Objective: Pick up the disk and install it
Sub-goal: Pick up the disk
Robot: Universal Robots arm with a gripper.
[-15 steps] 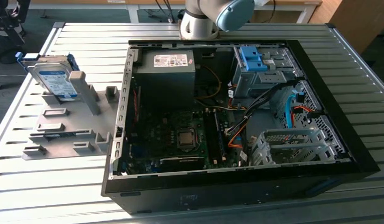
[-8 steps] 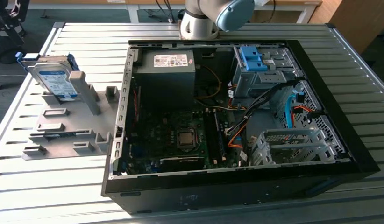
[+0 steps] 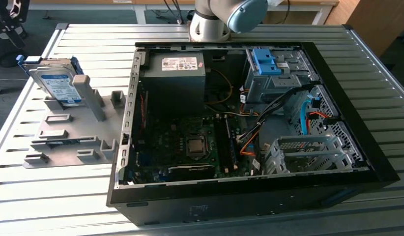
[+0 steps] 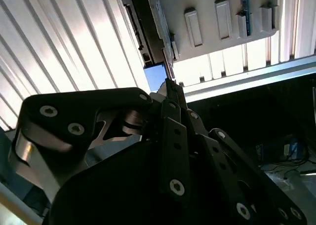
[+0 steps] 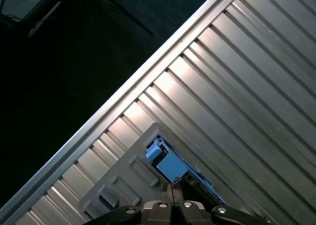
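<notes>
The disk [image 3: 55, 81], a silver hard drive with a white-and-blue label and a blue frame, stands tilted on edge in a grey fixture [image 3: 71, 137] at the exterior view's left. In the first wrist view the disk [image 5: 167, 165] shows as a blue block just beyond my gripper [image 5: 174, 189]. The second wrist view shows the disk [image 4: 144, 30] edge-on past my gripper [image 4: 169, 83]. The fingertips meet with nothing between them, and they hang well above the disk without touching it. The arm's base [image 3: 215, 19] stands behind the computer case.
An open black computer case [image 3: 359, 147] lies on the slatted metal table [image 3: 44, 206], with a grey drive bay [image 3: 274, 81] topped by a blue bracket [image 3: 264, 60] at its far side. A bare metal drive cage [image 3: 307, 150] sits nearer. The table edge [image 5: 123, 99] drops to dark floor.
</notes>
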